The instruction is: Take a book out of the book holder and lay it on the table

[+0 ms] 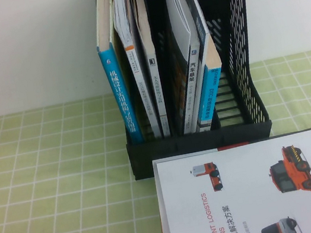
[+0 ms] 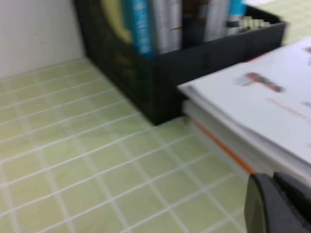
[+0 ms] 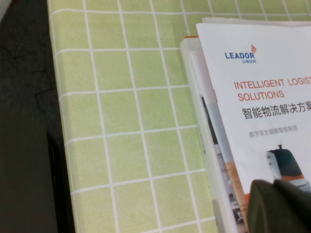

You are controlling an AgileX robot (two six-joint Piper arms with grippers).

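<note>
Logistics booklet [image 1: 256, 192] lies white-cover-up on the green checked tabletop [image 1: 59, 188] before the book holder [image 1: 198, 139], just beside left gripper [image 2: 279, 204] and right gripper [image 3: 279, 206]; both jaws are closed.

A blue-spined book [image 1: 120, 92] with white Chinese lettering was stood upright in the leftmost slot of the rack, its cream page edges turned upward. Just beside it, a white and grey book [image 1: 134, 66] and a thin grey book [image 1: 152, 68] were stood. Further right, a dark-spined book [image 1: 188, 56] and a second blue-spined book [image 1: 209, 86] were leaned together. A plain white wall [image 1: 23, 49] was seen behind. The rightmost slot was left unfilled.
</note>
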